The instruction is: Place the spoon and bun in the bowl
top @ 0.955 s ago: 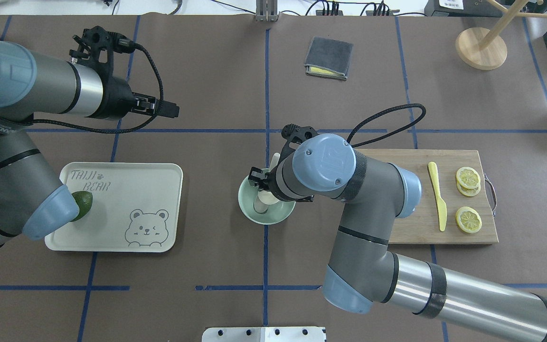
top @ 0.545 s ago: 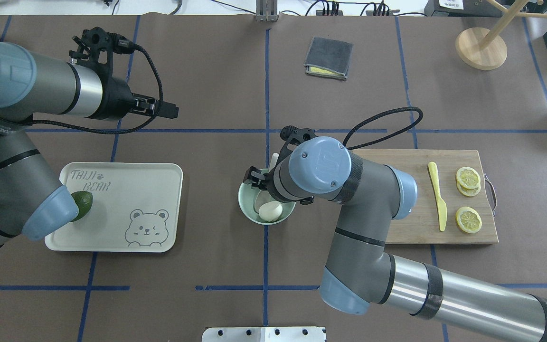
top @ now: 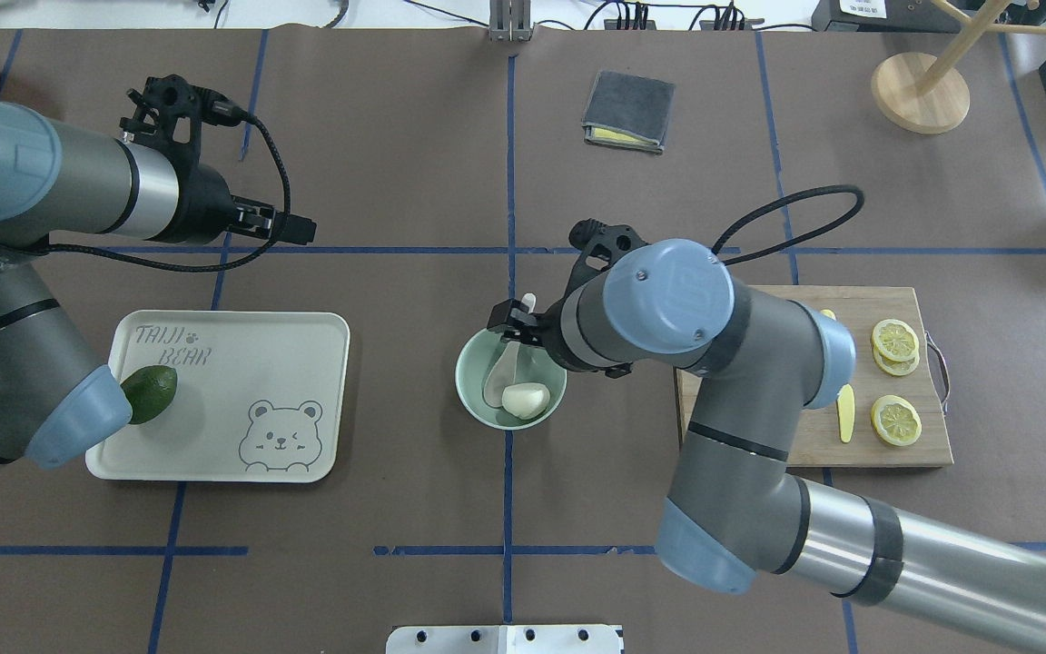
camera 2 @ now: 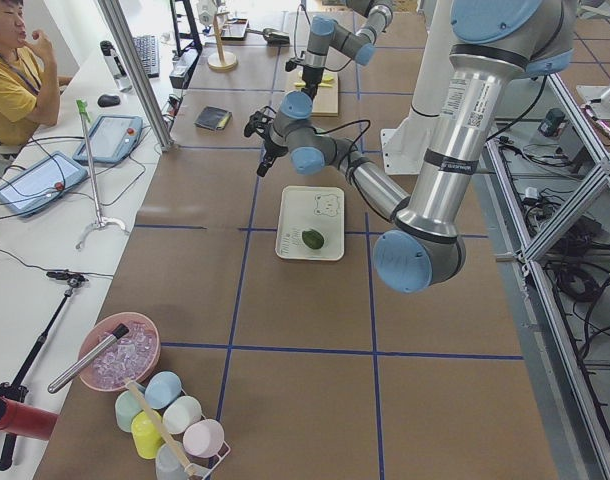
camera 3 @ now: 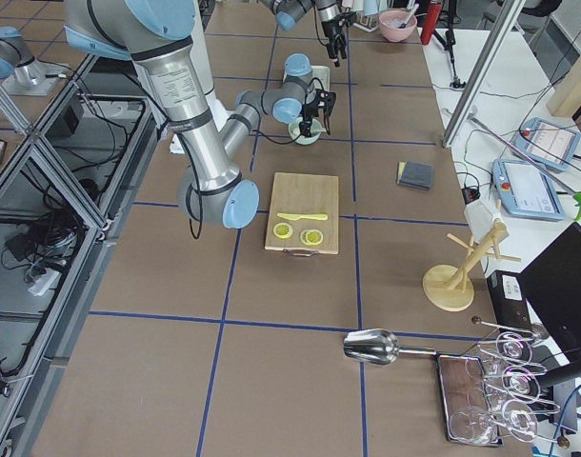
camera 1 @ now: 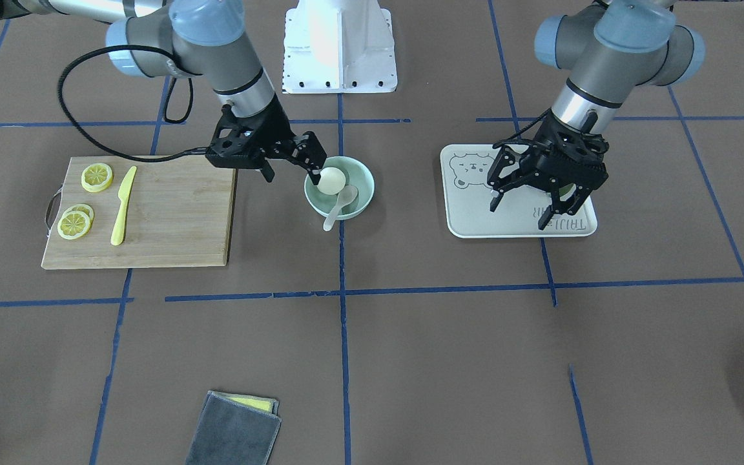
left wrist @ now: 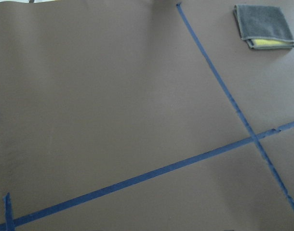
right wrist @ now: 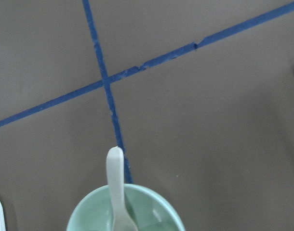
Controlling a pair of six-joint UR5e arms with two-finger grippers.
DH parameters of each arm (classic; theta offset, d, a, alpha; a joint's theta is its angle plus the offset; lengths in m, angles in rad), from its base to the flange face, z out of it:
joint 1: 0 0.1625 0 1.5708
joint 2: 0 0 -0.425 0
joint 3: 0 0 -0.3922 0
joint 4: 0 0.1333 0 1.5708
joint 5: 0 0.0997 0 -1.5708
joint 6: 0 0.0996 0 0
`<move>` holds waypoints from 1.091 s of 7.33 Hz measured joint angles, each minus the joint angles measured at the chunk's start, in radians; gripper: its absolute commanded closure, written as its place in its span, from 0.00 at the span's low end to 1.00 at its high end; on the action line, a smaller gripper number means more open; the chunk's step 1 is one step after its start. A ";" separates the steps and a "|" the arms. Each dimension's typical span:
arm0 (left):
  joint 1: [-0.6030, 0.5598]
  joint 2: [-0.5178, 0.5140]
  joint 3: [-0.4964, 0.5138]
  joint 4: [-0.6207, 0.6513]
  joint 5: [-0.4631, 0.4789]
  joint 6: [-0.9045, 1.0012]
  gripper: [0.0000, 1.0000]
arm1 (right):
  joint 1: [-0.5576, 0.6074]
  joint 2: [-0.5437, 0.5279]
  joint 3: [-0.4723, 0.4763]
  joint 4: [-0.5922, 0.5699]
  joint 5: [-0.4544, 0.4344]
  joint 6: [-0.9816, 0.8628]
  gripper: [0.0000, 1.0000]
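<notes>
Hovering at the edge of the pale green bowl (top: 461,381), my right pincer (camera 1: 292,175) is spread wide and holds nothing. The white bun (top: 525,398) lies inside the bowl against its wall, and the off-white spoon (top: 499,371) rests beside it, scoop down in the bowl, handle sticking out over the rim. Both things look placed, so I judge the danger lies in pulling away. The fingers hang well above the bun and the spoon handle, clear of both. A low retreat could catch that overhanging handle and lever the spoon out onto the counter, or nudge the light bowl along and roll the bun. Rising straight up first seems safer. My left pincer (camera 1: 533,208) is also spread wide and empty, well apart from the bowl, so it adds little risk. Readable writing: the cream tray (top: 287,363) carries the words "TAIJI BEAR" above a winking bear face. A joint cap (top: 679,292) on my right arm shows a "UR" mark. Lettering along my left arm is cut off and unreadable.
</notes>
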 measured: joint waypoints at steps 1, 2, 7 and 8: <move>-0.073 0.044 0.019 0.000 -0.026 0.122 0.00 | 0.114 -0.061 0.011 -0.005 0.103 -0.100 0.00; -0.171 0.077 0.064 0.001 -0.091 0.259 0.00 | 0.240 -0.135 0.010 -0.012 0.199 -0.252 0.00; -0.620 0.137 0.221 0.305 -0.342 0.887 0.00 | 0.681 -0.306 -0.070 -0.280 0.351 -1.118 0.00; -0.648 0.149 0.245 0.383 -0.416 0.923 0.00 | 0.737 -0.333 -0.107 -0.288 0.387 -1.225 0.00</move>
